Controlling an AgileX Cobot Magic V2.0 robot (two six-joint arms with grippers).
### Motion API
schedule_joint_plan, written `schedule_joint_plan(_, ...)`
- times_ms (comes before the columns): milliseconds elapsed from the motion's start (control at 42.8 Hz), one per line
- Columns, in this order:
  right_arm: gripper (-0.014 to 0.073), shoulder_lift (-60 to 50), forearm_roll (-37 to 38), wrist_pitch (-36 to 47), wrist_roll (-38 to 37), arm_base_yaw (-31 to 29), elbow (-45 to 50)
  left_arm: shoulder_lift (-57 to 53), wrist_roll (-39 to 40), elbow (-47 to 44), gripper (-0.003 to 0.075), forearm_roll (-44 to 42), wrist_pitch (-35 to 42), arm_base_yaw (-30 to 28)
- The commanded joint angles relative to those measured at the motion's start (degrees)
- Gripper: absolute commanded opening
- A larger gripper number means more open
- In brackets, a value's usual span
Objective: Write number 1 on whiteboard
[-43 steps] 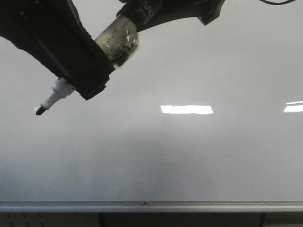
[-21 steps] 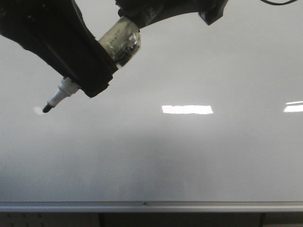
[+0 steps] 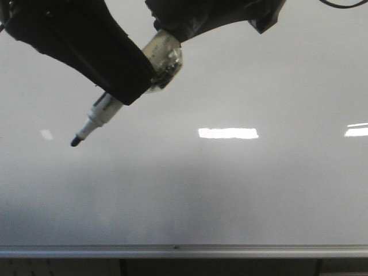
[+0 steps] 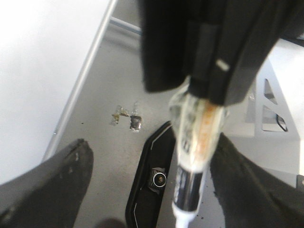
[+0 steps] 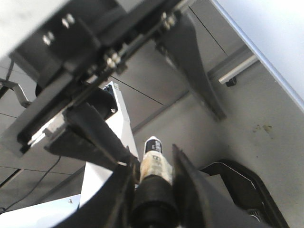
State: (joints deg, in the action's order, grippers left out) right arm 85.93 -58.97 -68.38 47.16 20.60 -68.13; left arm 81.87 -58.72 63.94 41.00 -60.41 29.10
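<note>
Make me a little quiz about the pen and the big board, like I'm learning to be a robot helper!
1. True or false: the large glossy pale grey whiteboard is covered with black scribbles.
2. What colour is the tip of the white marker pen? A red, B black, C green.
3. Fill the gap: the silver aluminium rim runs along the board's ____ edge in the front view.

Key: 1 false, no writing shows on it. 2 B. 3 lower.
</note>
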Motion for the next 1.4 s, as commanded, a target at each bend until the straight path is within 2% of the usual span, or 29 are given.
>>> schedule_joint_plan(0,-0.0059,-4.0,-2.3,1.0,-0.6,-2.8,-1.4,-1.8,0.3,1.7,0.0522,3.0,1.5,0.4)
schedule_joint_plan(187,-0.0059,-10.3,4.1,13.6,-3.3,-8.8,0.9,-1.9,0.3,1.7,0.0518,3.0,1.5,0.4)
schedule_joint_plan(327,-0.0059,-17.5,5.1,24.2,-2.9,-11.6,6.9,-1.9,0.3,1.7,0.0469,3.0,1.5,0.4)
schedule_joint_plan(397,-0.0059,-22.5,5.6,30.1,-2.3,-11.7,10.8,-1.9,0.3,1.7,0.0408,3.0,1.6,0.4)
schedule_joint_plan(491,-0.0059,-28.6,5.6,36.6,-1.7,-11.7,16.0,-1.9,0.3,1.7,0.0280,2.9,2.5,0.4)
schedule_joint_plan(654,-0.0059,-39.0,5.6,43.6,-1.7,-11.7,24.0,-1.9,0.3,1.7,0.0020,2.2,7.0,0.0)
schedule_joint_plan(701,-0.0059,-41.0,5.6,44.5,-1.7,-11.7,25.6,-1.9,1.0,1.7,-0.0018,2.2,8.7,-0.6)
schedule_joint_plan(818,-0.0059,-44.9,5.6,45.4,-1.7,-11.7,28.6,-3.0,6.6,1.7,-0.0020,1.2,12.0,-4.0)
schedule_joint_plan(911,-0.0059,-45.2,5.6,45.2,-1.7,-11.7,28.8,-6.1,14.6,0.9,-0.0020,-2.0,15.8,-8.6)
schedule_joint_plan(981,-0.0059,-44.9,5.5,45.3,-1.7,-11.7,28.8,-11.3,19.4,-2.9,-0.0020,-3.6,23.1,-13.0)
schedule_joint_plan(1168,-0.0059,-44.8,5.5,45.5,-1.7,-11.7,28.8,-27.5,20.2,-17.3,-0.0020,-3.7,36.5,-21.4)
schedule_joint_plan(1379,-0.0059,-44.8,5.0,45.2,-1.7,-11.7,28.8,-45.2,20.2,-33.1,-0.0020,-3.4,43.2,-26.5)
